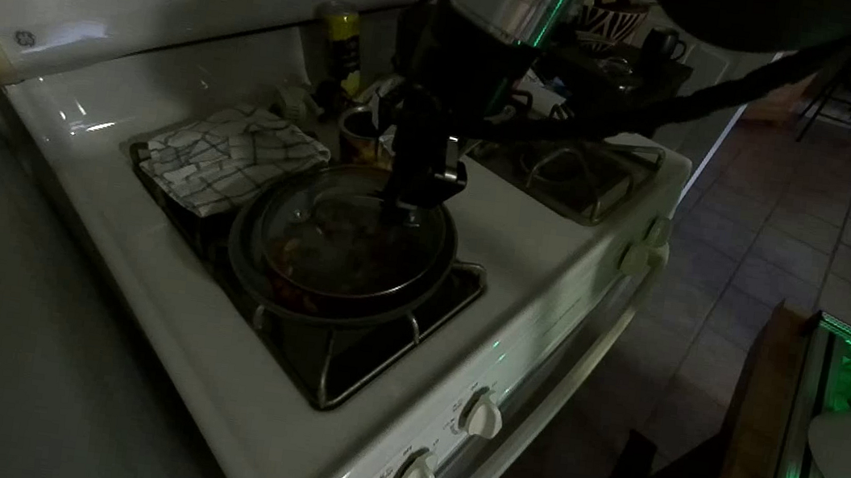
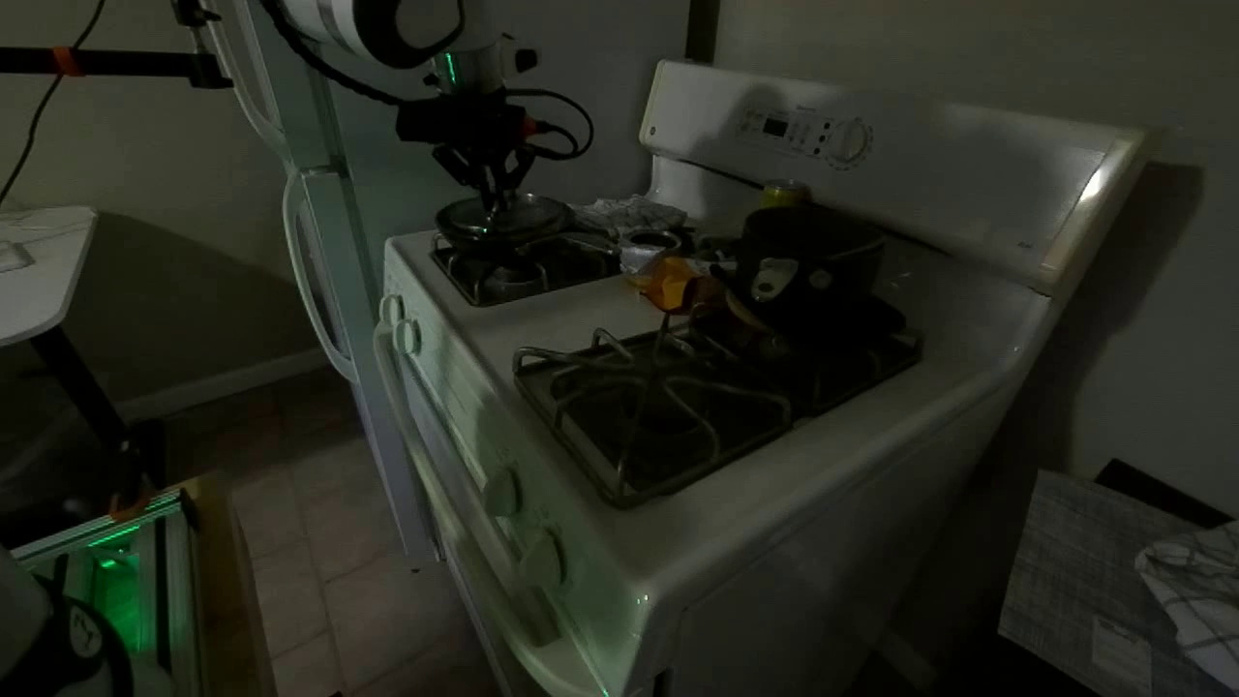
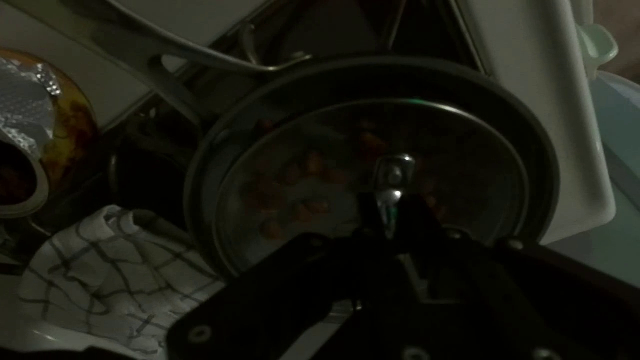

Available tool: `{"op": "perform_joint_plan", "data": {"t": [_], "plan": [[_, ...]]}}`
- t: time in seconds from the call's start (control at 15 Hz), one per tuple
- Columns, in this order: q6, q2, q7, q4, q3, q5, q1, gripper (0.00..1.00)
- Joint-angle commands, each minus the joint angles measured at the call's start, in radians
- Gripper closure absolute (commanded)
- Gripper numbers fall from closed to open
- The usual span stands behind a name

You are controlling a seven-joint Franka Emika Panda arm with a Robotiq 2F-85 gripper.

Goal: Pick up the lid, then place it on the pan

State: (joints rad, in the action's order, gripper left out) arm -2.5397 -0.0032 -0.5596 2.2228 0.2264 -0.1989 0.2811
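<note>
The lid point(image 1: 351, 250), see-through glass with a thin metal rim, is level over the pan point(image 1: 350, 321) in both exterior views point(image 2: 537, 215). In the wrist view the lid point(image 3: 345, 200) lies within the outline of the pan's rim point(image 3: 546, 175), with a wider gap at the far side. Reddish-brown food shows through the glass. My gripper point(image 3: 392, 215) is shut on the lid's shiny metal handle, fingers one on each side. The gripper also shows above the lid in the exterior views point(image 1: 401, 205) point(image 2: 497, 201). I cannot tell whether the lid touches the pan.
The pan's handle point(image 3: 145, 55) runs to the upper left in the wrist view. A checked cloth point(image 1: 233, 154) and a foil-lined can point(image 3: 30, 105) are close to the pan. A tall dark pot point(image 2: 813, 254) and an orange crumpled thing point(image 2: 673, 286) stand on the stove.
</note>
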Motion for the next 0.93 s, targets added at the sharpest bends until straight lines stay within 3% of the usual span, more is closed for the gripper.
{"op": "perform_joint_plan", "data": {"t": [0.0, 0.8, 0.87], "plan": [[-0.001, 0.020, -0.061, -0.022, 0.010, -0.071, -0.013, 0.95], [-0.008, 0.092, -0.044, -0.069, 0.027, -0.059, -0.028, 0.95], [-0.001, 0.101, -0.040, -0.077, 0.030, -0.060, -0.029, 0.87]]}}
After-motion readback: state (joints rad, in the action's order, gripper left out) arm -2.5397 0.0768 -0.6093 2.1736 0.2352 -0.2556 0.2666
